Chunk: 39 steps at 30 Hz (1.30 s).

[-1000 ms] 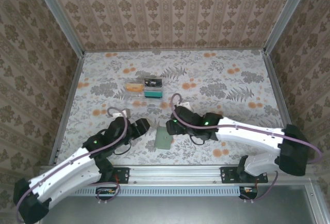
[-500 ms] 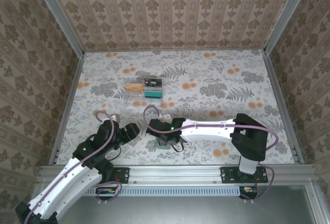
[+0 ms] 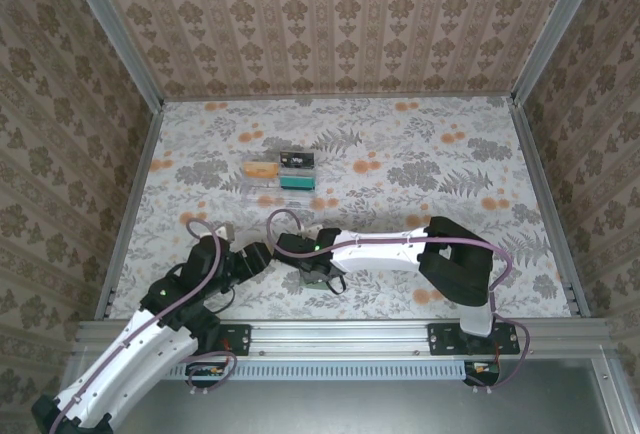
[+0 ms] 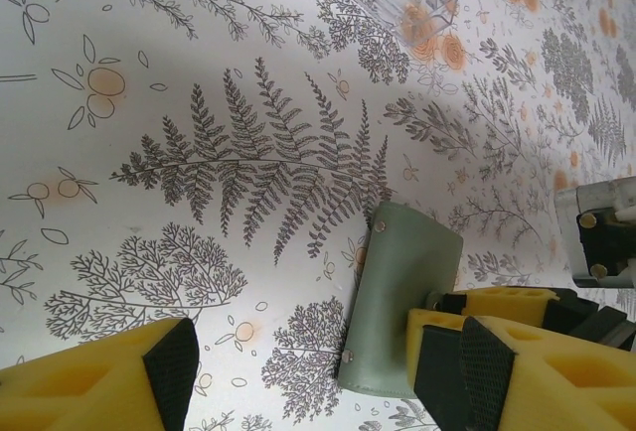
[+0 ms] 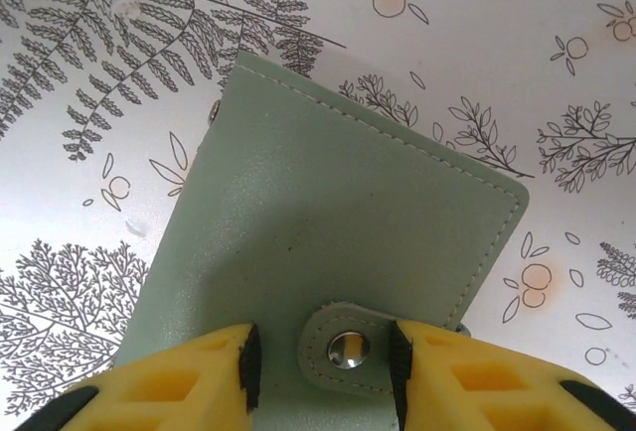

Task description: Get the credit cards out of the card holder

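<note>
Right pincer [image 5: 323, 357] hovers partly spread, pinching nothing, its fingers [image 5: 179, 381] straddling the snap tab [image 5: 346, 349] of the card holder [image 5: 328, 193], which lies shut and flat on the surface [image 5: 477, 44] directly beneath it. The step looks like popping the snap: closing onto the tab alone, then lifting, should work; catching the cover too would drag the holder. Left pincer [image 4: 308, 366], spread wide just beside, could pin the body.
</note>
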Each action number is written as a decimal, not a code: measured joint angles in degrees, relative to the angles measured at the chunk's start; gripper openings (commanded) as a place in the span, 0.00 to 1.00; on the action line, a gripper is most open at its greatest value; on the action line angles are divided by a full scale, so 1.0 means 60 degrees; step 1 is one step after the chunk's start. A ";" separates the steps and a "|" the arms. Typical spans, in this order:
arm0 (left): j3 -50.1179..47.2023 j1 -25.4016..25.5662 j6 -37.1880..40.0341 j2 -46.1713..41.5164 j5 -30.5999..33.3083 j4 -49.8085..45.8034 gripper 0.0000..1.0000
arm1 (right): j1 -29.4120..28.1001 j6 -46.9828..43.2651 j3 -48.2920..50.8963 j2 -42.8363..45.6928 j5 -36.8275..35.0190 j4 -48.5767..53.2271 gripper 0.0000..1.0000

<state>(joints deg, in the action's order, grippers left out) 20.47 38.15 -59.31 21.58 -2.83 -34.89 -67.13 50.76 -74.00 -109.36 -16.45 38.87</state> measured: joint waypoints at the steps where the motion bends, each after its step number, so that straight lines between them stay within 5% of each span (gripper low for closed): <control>1: -0.0011 0.0000 0.0000 -0.0022 -0.0011 -0.0011 0.73 | 0.0000 -0.0040 -0.0025 -0.0018 -0.0018 0.0047 0.23; 8: -0.0087 0.0000 -0.0022 -0.0029 -0.0186 -0.0011 0.73 | -0.0004 -0.0237 -0.0073 0.0033 -0.0171 0.0113 0.00; 25: -0.0335 0.0040 -0.0102 0.2346 -0.1209 0.1953 0.59 | 0.0506 -0.0619 0.0969 0.2488 0.0270 -0.1326 0.00; 34: 0.0018 0.1075 0.0331 0.4816 -0.1311 0.3122 0.60 | 0.0543 -0.0936 0.1235 0.2317 0.0313 -0.1679 0.00; 39: 0.0029 0.1202 0.0328 0.5038 -0.1111 0.3246 0.61 | 0.0539 -0.0973 0.1370 0.1821 0.0317 -0.1800 0.00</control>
<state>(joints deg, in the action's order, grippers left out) 20.64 45.36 -57.34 51.81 -9.50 -15.42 -63.90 44.93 -65.78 -98.43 -14.55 28.08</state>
